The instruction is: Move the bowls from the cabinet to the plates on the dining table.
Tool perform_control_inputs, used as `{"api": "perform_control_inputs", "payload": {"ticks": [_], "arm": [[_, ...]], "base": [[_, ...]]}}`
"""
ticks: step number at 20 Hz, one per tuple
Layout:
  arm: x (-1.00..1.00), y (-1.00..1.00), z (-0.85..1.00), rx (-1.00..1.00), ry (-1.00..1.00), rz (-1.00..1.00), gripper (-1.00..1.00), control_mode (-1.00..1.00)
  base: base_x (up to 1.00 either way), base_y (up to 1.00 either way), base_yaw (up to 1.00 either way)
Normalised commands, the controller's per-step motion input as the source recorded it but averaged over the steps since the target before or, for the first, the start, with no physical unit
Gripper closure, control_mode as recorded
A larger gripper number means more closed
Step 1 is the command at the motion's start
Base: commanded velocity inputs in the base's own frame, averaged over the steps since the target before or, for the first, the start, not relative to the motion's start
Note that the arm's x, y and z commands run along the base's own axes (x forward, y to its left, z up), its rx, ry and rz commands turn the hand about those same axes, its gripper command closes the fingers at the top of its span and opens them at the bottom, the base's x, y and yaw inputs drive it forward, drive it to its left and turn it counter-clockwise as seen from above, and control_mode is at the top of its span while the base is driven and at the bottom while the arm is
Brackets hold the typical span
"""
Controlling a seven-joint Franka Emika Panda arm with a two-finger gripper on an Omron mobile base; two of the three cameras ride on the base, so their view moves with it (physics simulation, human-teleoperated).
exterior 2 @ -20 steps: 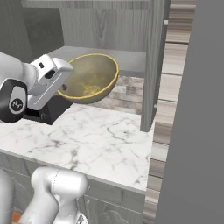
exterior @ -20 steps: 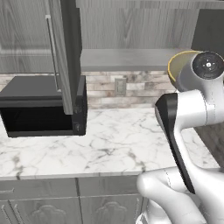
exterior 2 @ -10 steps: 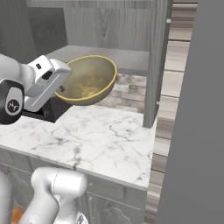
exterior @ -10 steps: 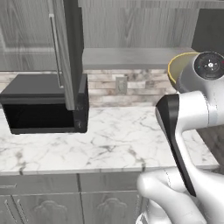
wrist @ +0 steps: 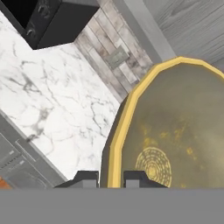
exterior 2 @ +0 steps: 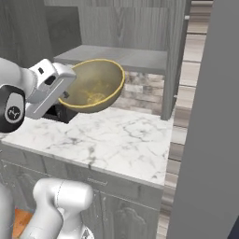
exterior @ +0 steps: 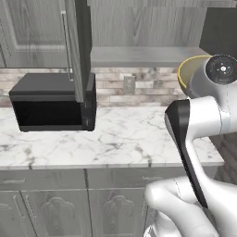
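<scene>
The end effector is clamped on the rim of the bowl, one finger inside and one outside. In the right base view the bowl sits upper left of centre, tilted on its side, held in the air above the marble tabletop and in front of the cabinet shelf.

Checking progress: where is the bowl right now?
The bowl is held by its rim in the gripper, tilted above the marble counter, just below the cabinet shelf.
</scene>
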Motion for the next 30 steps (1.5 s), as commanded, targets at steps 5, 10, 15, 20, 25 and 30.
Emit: {"api": "perform_control_inputs", "payload": {"ticks": [5,10,15,20,25,30], "arm": [[0.00,0.00,0.00,0.00,0.00,0.00,1.00,1.00],[0.00,0.00,0.00,0.00,0.00,0.00,1.00,1.00],[0.00,0.00,0.00,0.00,0.00,0.00,1.00,1.00],[0.00,0.00,0.00,0.00,0.00,0.00,1.00,1.00],[0.00,0.00,0.00,0.00,0.00,0.00,1.00,1.00],[0.00,0.00,0.00,0.00,0.00,0.00,1.00,1.00]], "base": [[-0.43,0.22,0.07],[-0.49,0.11,0.08],[-0.34,0.22,0.15],[-0.18,0.37,0.20],[-0.07,0.50,0.27],[-0.08,0.48,0.29]]}}
